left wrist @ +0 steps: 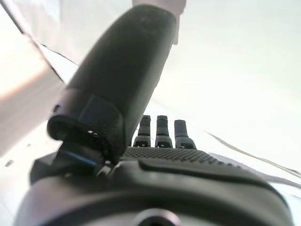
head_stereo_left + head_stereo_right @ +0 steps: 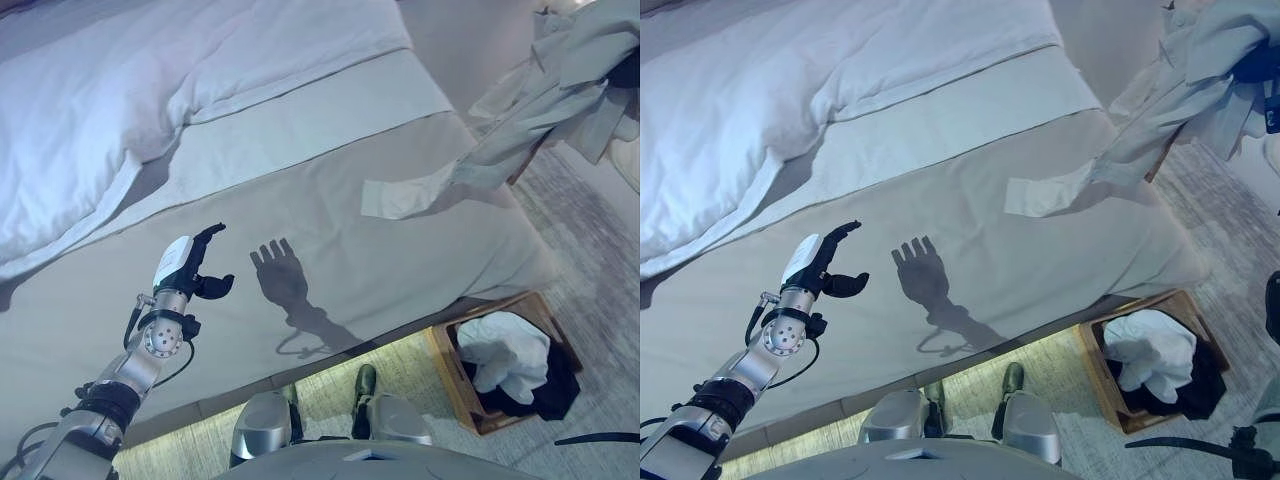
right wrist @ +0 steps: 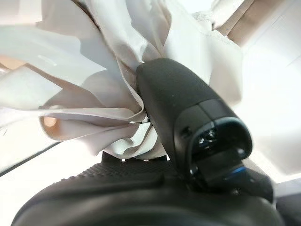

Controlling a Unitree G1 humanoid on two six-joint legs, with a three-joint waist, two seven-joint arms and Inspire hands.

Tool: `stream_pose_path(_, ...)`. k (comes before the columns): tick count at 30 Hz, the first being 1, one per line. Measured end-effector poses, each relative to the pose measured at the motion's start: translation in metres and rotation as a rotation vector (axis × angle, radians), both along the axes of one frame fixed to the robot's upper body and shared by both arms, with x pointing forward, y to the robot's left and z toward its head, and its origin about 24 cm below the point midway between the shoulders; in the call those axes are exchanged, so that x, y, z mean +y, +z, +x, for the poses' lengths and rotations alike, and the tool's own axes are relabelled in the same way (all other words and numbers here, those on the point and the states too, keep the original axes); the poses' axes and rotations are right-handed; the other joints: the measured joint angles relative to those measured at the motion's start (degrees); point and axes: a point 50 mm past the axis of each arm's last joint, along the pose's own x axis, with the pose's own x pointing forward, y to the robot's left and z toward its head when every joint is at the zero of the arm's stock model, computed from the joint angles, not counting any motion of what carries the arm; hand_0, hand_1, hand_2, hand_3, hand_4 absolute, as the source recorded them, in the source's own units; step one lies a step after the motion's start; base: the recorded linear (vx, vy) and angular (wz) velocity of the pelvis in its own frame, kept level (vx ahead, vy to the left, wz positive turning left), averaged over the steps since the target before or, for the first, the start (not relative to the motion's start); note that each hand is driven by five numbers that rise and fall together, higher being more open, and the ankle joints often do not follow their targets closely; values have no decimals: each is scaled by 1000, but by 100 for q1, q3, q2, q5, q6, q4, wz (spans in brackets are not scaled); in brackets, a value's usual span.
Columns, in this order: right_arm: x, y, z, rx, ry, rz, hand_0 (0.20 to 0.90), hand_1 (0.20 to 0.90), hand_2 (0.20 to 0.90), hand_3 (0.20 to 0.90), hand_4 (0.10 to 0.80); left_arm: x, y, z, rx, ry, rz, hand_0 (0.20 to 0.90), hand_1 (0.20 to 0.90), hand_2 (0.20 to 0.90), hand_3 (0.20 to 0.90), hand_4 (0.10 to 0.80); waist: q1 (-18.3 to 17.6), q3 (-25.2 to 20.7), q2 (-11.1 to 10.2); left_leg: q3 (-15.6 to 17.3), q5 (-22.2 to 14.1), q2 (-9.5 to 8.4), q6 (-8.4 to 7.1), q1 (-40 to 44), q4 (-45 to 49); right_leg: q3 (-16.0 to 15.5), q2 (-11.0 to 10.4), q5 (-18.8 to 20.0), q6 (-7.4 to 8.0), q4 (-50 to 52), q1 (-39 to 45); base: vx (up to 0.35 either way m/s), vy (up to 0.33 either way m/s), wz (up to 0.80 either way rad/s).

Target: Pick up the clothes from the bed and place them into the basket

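My right hand [image 3: 188, 127] is shut on a pale grey-white garment [image 2: 560, 90], bunched between thumb and fingers in the right wrist view [image 3: 103, 94]. The garment hangs in the air at the upper right, past the bed's corner, with one sleeve end [image 2: 400, 195] trailing on the bed [image 2: 300, 200]. The wooden basket [image 2: 445, 360] stands on the floor by the bed's foot, lower right, with white and dark clothes [image 2: 510, 355] in it. My left hand [image 2: 195, 265] is open and empty, held above the grey sheet at the lower left.
A white duvet [image 2: 100, 110] covers the far left of the bed. A pale carpet [image 2: 600, 260] lies to the right of the bed around the basket. A lit strip runs under the bed's front edge.
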Motion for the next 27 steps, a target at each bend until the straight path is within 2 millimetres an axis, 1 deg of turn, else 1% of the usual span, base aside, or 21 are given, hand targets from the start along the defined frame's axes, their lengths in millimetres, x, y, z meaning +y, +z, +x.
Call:
stream_pose_path(1,-2,-4,-2,-6,-2,-1,300,300,300,200,100,3,3,3,-9,4,13,900,900,900,900,800,-75,-3,-115,49,195,12,-98,94,-173,40,-36,-19,125,17,-36,-49,-40,-27)
stream_pose_path(2,-1,-5,-3,-1,9,-5,300,300,300,200,100,4,2,4,-3,11,16,900,900,900,900,800,-109,-5,-135,88,232,28,-72,122,-160,63,-28,131,347,41,-66,-40,-22,-32)
stream_pose_path(3,1,-3,-3,-11,24,-3,300,300,300,200,100,5,1,3,6,11,20,900,900,900,900,800,-173,-12,-143,139,231,8,-71,173,-163,100,-31,155,383,32,-19,-21,-14,-33)
stream_pose_path(5,3,4,-5,-43,36,-7,300,300,300,200,100,5,-1,3,8,9,17,900,900,900,900,800,-331,-92,-183,218,230,-78,-70,205,-211,195,-51,156,385,-127,2,-11,-7,-35)
stream_pose_path(6,3,6,-7,-53,37,-5,300,300,300,200,100,6,-1,4,6,9,18,900,900,900,900,800,-382,-96,-188,299,230,-88,-70,242,-269,215,-49,201,448,-216,16,-2,-11,-38)
stream_pose_path(7,0,7,-9,-53,27,-6,300,300,300,200,100,8,-1,5,7,13,20,900,900,900,900,800,-442,-97,-188,350,230,-93,-70,283,-316,246,-38,221,476,-319,59,6,-14,-27)
stream_pose_path(11,-13,5,-21,-61,-11,5,300,300,300,200,100,8,-4,4,16,9,34,900,900,900,900,800,-597,-100,-193,523,229,-92,-71,322,-332,472,-23,220,477,-464,69,19,-16,-28)
stream_pose_path(14,-20,-4,-26,-42,-32,18,300,300,300,200,100,10,-8,2,32,15,37,900,900,900,900,800,-787,-101,-192,630,228,-30,-72,342,-333,590,71,219,479,-465,30,35,-23,-22)
stream_pose_path(17,-26,-9,-33,-34,-46,25,300,300,300,200,100,6,-9,2,25,-2,33,900,900,900,900,800,-927,-102,-190,729,222,18,-77,307,-334,800,125,216,483,-465,-99,26,-27,-34)
stream_pose_path(20,-33,-21,-39,-4,-49,39,300,300,300,200,100,2,-10,2,25,-8,24,900,900,900,900,800,-1132,-108,-179,827,180,78,-133,306,-335,909,183,195,511,-465,-154,32,-29,-21)
stream_pose_path(21,-34,-23,-41,5,-52,40,300,300,300,200,100,1,-11,2,26,-9,20,900,900,900,900,800,-1176,-120,-157,844,162,90,-161,304,-334,948,201,178,532,-466,-179,47,-38,-20)
stream_pose_path(22,-40,-31,-47,18,-59,49,300,300,300,200,100,-2,-13,2,26,-12,8,900,900,900,900,800,-1198,-182,-105,901,132,128,-204,279,-335,991,234,177,534,-459,-233,33,-28,-22)
stream_pose_path(23,-43,-38,-50,44,-65,58,300,300,300,200,100,-3,-15,1,31,-11,2,900,900,900,900,800,-1249,-208,-77,935,131,138,-204,286,-335,1027,250,177,534,-456,-243,34,-40,-21)
stream_pose_path(25,-46,-47,-52,73,-75,60,300,300,300,200,100,-6,-19,0,45,-7,-10,900,900,900,900,800,-1317,-276,4,975,128,152,-206,280,-336,1084,266,172,539,-455,-285,20,-39,-19)
stream_pose_path(27,-51,-58,-58,109,-97,63,300,300,300,200,100,-9,-23,-1,50,-10,-21,900,900,900,900,800,-1398,-362,122,973,128,156,-206,224,-336,1128,278,175,535,-457,-350,19,-40,-13)
